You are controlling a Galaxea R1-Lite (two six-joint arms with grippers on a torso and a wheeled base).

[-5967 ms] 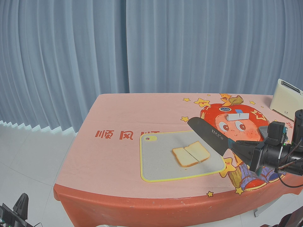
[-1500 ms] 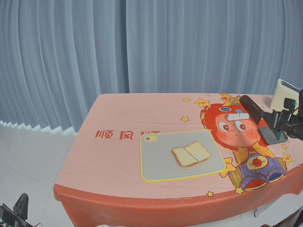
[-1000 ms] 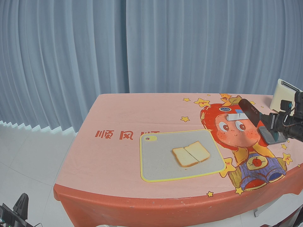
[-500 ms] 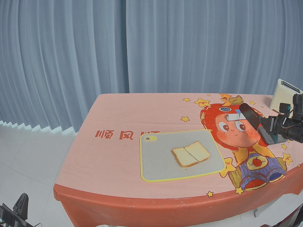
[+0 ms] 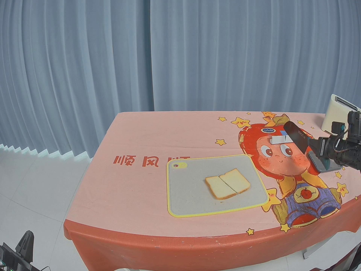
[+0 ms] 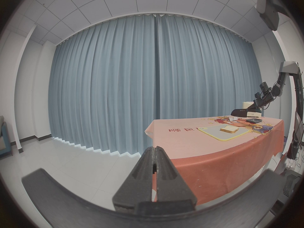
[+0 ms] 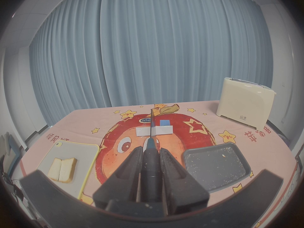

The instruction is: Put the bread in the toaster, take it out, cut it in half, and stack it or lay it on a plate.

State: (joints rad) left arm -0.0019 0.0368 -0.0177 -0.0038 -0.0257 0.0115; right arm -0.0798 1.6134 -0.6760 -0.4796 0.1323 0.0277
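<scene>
Two bread halves lie side by side on the grey, yellow-rimmed cutting board; the right wrist view has the bread at its lower left. My right gripper is shut on the handle of a black knife, held above the table's right side over the dark grey tray. The blade points away from the gripper, edge-on. The cream toaster stands at the far right corner. My left gripper hangs shut and empty, low, off the table's left front corner.
A white strip with a small blue piece lies on the printed tablecloth below the knife blade. The tray holds crumbs. The toaster stands behind the tray. Grey curtains hang behind the table.
Since six seconds ago my right arm has carried the knife from the board's right edge back to the right, over the tray. In the last second it only shifted slightly.
</scene>
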